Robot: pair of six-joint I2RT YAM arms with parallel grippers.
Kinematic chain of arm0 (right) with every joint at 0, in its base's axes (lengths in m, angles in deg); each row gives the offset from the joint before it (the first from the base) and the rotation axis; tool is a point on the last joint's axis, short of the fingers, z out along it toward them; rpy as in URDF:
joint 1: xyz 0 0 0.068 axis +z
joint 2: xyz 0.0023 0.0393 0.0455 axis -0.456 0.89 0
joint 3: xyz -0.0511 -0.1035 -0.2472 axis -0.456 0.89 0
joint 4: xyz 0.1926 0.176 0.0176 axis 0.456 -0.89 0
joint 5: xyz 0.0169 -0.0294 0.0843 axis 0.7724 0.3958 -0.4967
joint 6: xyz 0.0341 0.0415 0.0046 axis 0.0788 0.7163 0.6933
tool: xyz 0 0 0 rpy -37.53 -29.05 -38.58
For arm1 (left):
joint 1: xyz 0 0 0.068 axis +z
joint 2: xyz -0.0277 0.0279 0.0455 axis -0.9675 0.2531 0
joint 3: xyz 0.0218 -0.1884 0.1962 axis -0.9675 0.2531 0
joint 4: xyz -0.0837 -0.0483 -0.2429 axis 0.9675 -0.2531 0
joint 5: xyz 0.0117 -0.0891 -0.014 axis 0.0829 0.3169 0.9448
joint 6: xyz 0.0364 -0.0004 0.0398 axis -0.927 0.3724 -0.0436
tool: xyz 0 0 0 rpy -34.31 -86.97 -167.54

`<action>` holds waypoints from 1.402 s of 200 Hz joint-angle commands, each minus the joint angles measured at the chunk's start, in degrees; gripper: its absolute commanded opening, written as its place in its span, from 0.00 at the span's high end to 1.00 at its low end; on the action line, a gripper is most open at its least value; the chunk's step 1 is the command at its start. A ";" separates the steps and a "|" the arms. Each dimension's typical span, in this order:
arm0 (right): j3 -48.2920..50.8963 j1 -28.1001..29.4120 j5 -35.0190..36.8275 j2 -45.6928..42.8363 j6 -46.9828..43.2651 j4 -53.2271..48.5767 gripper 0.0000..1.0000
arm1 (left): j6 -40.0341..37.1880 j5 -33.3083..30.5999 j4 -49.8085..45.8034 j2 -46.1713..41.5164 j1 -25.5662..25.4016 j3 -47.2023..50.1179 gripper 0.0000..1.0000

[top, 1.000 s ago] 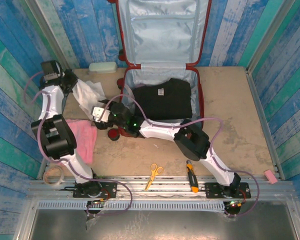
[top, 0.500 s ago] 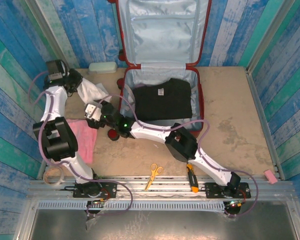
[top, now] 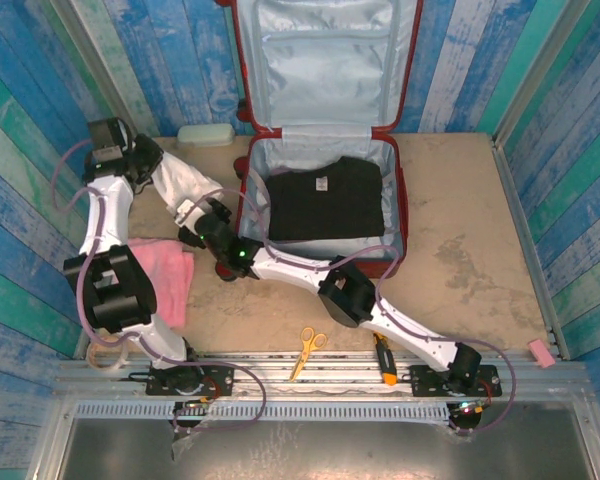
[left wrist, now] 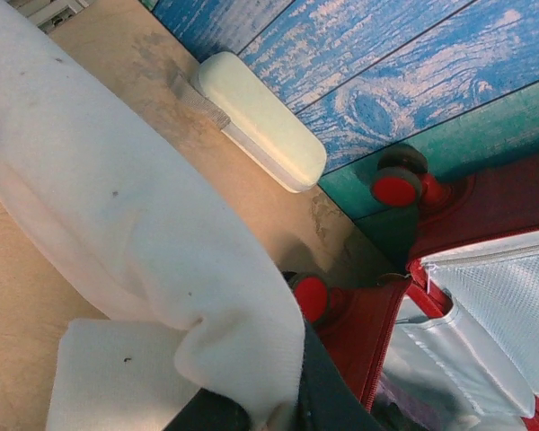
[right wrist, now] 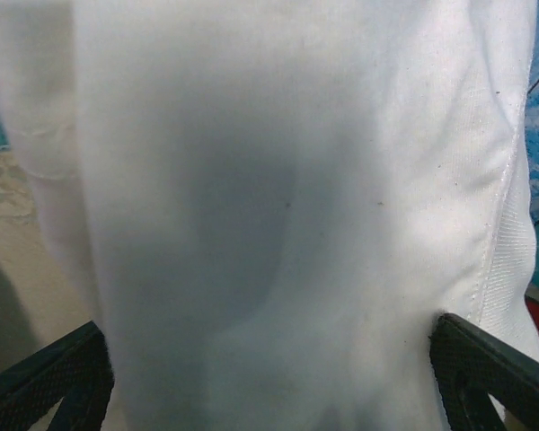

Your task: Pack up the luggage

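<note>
The table point(top: 460, 230) is a worn beige board, and walls of blue and teal painted wooden planks point(top: 550, 70) close it in on three sides.

The large dark-red hard-shell suitcase point(top: 325, 70) lies open to the right of both pairs of fingers. Its lid stands up against the back wall. The inside is lined with light grey-blue fabric, and a folded black garment point(top: 325, 200) lies in the lower half. In the left wrist view its red shell point(left wrist: 485, 206) and two small wheels with red hubs point(left wrist: 397, 189) are just beyond the left fingers.

The left fingers point(top: 150, 160) are closed on a white cloth point(top: 175, 180), which stretches from them down to the right fingers. The right fingers point(right wrist: 490, 364) stand wide apart, one on each side of the cloth point(right wrist: 269, 180), and do not clamp it.

A cream oblong case point(top: 205, 135) lies by the back wall, beyond the left fingers. A pink cloth point(top: 165, 275) lies on the table on the near side of the right fingers. Well nearer to the arm bases than the fingers are scissors with yellow handles point(top: 308, 345) and a yellow and black tool point(top: 384, 365).
</note>
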 commanded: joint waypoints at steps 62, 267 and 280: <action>4.32 0.72 -6.81 -2.05 3.71 10.97 0.04 | 0.15 0.09 3.02 -6.83 -0.15 2.00 1.00; 11.37 0.83 6.26 -5.97 -19.41 21.80 0.99 | 5.65 3.27 3.61 -18.93 -1.80 6.40 1.00; 18.06 -0.20 3.01 -11.55 -22.90 22.66 0.99 | 6.07 5.05 4.67 -20.09 -1.64 7.34 0.95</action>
